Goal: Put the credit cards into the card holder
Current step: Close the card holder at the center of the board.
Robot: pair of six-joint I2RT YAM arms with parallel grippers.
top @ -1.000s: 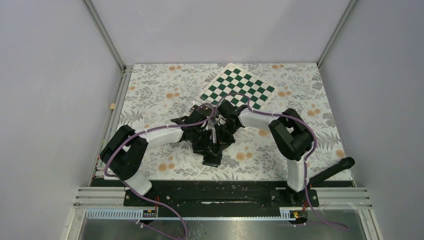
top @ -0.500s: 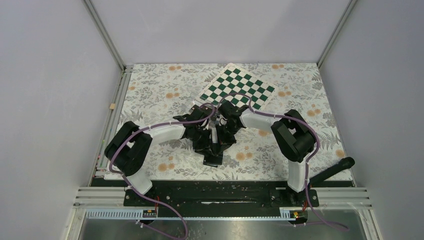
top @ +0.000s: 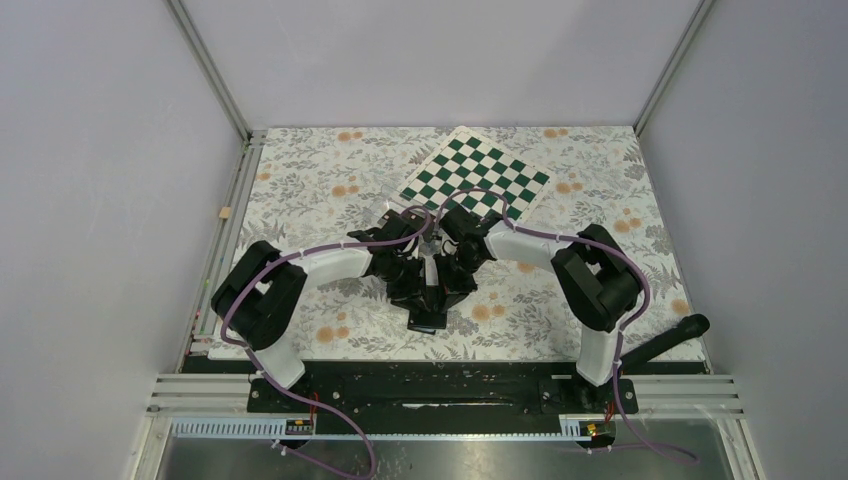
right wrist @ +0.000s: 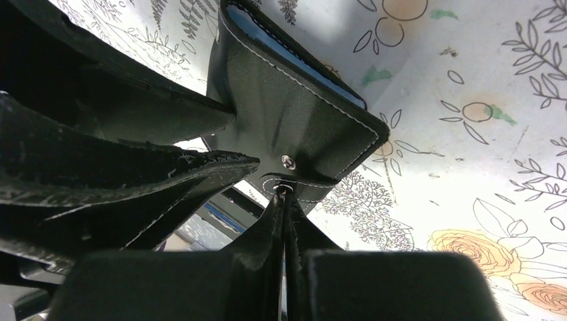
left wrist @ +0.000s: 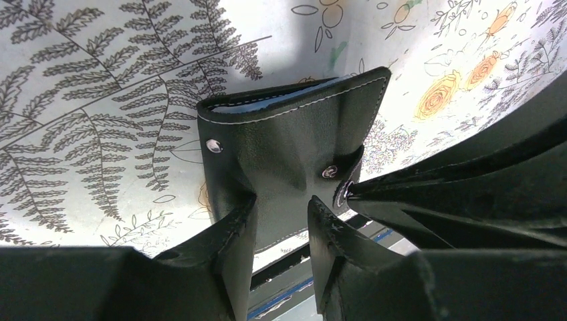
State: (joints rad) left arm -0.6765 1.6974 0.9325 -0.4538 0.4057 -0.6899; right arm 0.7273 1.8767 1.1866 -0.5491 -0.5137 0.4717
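The card holder (left wrist: 294, 134) is a black folded wallet lying on the flowered table near the front edge, small in the top view (top: 425, 318). A blue credit card edge (right wrist: 294, 57) shows inside its fold, also seen as a pale strip (left wrist: 267, 100). My left gripper (left wrist: 281, 210) has its jaws narrowed on the holder's cover, and the leather creases at both fingertips (left wrist: 244, 214). My right gripper (right wrist: 284, 197) is shut on the holder's snap tab (right wrist: 294, 184) at its edge. Both grippers meet over the holder (top: 428, 285).
A green-and-white checkered board (top: 475, 175) lies at the back of the table. A black handle-like object (top: 660, 345) rests at the front right. The black base rail (top: 430, 385) runs just in front of the holder. Grey walls close in both sides.
My left gripper's jaws have narrowed onto the holder and the left arm has edged right. The right arm's elbow shifted slightly right; its gripper stayed shut on the tab.
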